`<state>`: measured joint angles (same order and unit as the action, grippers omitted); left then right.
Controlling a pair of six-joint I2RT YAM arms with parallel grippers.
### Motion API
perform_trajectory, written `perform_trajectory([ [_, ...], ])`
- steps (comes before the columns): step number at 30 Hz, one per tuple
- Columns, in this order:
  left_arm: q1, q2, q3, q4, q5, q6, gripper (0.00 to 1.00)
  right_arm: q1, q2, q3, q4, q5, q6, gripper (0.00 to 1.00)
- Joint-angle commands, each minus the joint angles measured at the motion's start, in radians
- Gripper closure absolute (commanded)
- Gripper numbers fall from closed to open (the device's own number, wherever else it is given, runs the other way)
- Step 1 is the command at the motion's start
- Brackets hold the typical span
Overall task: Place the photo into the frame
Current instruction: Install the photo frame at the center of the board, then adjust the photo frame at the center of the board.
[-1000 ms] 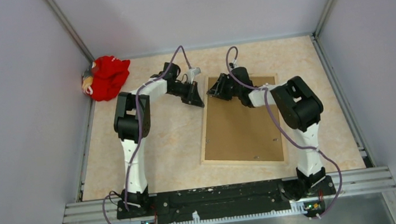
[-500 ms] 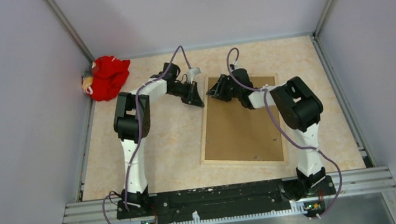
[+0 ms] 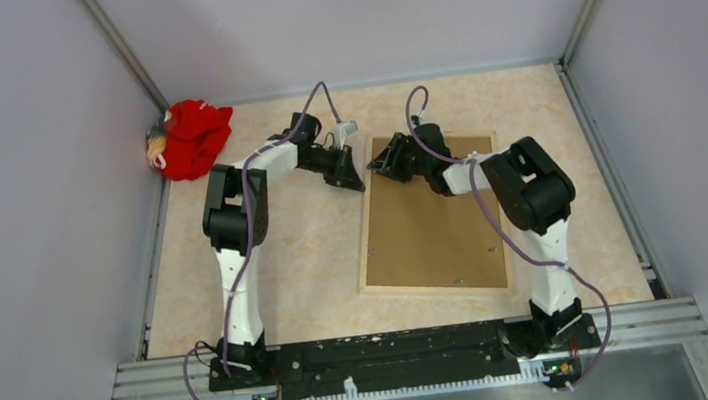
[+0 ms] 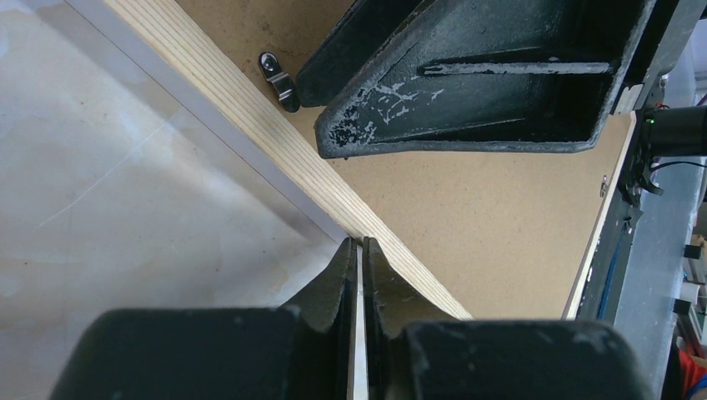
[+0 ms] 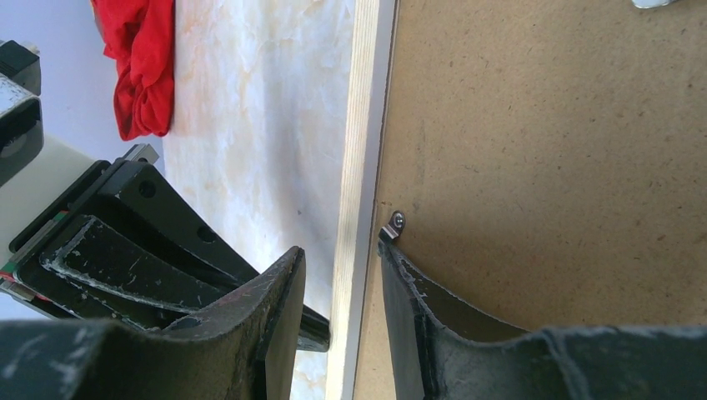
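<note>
The frame [image 3: 364, 249] is lying face down right of centre in the top view, its long axis running from the upper part of the picture down toward the arm bases, leaning slightly left as it comes down; the brown backing board [image 3: 434, 231] is sitting inside its pale wooden rails; the photo is not showing in any view, and I am judging that it is lying beneath that board, though nothing confirms this. Both arms are reaching to the frame's upper-left corner; the right gripper [image 5: 342, 250] is holding its fingers apart and straddling the left rail, one finger outside over the table [image 3: 277, 269], the other on the board with its tip just beside a small metal clip [image 5: 393, 225]; the left gripper [image 4: 358, 246] is hovering just outside the same rail, its fingers drawn together with only a pale hairline between them and nothing visibly held. The clip is lying on the board side of the rail, so the right arm is the nearer one and is looking better placed to turn it; a red cloth [image 3: 190, 138] is lying well apart in the upper left.
</note>
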<state>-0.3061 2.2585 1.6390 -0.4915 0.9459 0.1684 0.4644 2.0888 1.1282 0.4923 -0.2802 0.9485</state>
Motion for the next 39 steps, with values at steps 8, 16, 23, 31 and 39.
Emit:
perform_trajectory([
  [8,-0.013,0.001,-0.033,0.028,-0.027,0.022,0.92,0.021,0.067,0.012,-0.013,0.074,0.039,0.60],
  [16,-0.013,0.001,-0.043,0.028,-0.021,0.029,0.93,0.028,0.077,0.006,0.002,0.106,0.055,0.60],
  [23,-0.014,-0.001,-0.044,0.021,-0.017,0.035,0.93,0.040,0.086,0.009,0.011,0.118,0.067,0.60],
  [31,0.000,-0.046,-0.054,-0.009,-0.018,0.055,0.93,0.036,-0.081,-0.052,0.003,0.092,0.038,0.57],
  [39,0.040,-0.149,-0.101,-0.088,-0.031,0.131,0.83,-0.056,-0.352,-0.122,-0.185,0.097,-0.089,0.49],
])
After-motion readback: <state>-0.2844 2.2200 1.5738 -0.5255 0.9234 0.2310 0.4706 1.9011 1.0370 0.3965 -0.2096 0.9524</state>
